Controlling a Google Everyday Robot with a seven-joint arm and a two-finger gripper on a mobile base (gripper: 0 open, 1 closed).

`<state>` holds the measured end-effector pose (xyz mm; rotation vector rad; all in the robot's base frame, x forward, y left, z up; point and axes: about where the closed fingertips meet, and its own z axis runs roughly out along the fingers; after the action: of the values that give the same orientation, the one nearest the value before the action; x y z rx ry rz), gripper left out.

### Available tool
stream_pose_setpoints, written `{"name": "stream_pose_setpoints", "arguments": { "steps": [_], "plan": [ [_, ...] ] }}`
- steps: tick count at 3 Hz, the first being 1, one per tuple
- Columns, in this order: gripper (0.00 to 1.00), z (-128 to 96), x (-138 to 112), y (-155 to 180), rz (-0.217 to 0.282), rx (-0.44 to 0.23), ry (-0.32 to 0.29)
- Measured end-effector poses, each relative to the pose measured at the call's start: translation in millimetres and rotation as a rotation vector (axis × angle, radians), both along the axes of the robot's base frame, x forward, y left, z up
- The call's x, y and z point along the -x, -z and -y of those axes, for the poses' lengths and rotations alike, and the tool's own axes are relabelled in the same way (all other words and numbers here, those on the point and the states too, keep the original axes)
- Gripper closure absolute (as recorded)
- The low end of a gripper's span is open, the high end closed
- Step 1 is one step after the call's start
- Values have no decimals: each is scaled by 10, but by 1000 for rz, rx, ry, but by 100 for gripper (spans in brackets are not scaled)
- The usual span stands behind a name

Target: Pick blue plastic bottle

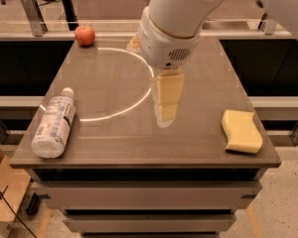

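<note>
Blue plastic bottle (pixel 53 127) lying flat near the front-left corner of the table (pixel 203 83), cap rearward, long axis roughly front-to-back, well apart to the left of the gripper (pixel 167 119) hanging mid-table, holding nothing, fully open.

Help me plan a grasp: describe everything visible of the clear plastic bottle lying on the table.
The clear plastic water bottle lies on its side near the front image-left corner of the grey-brown table, its white cap pointing toward the far edge. A pale bluish-white label with dark print wraps most of its body. It looks intact and capped. Only the tabletop touches it. The cream-coloured claw hangs over the table's middle, well apart from it.
</note>
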<state>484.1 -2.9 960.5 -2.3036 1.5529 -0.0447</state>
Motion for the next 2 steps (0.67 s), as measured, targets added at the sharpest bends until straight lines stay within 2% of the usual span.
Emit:
{"name": "stream_pose_setpoints", "arguments": {
  "steps": [1,2],
  "plan": [
    [0,-524,-135,95,48,5,-156],
    [0,-1063,-244,192,39,-35,-260]
  ]
}}
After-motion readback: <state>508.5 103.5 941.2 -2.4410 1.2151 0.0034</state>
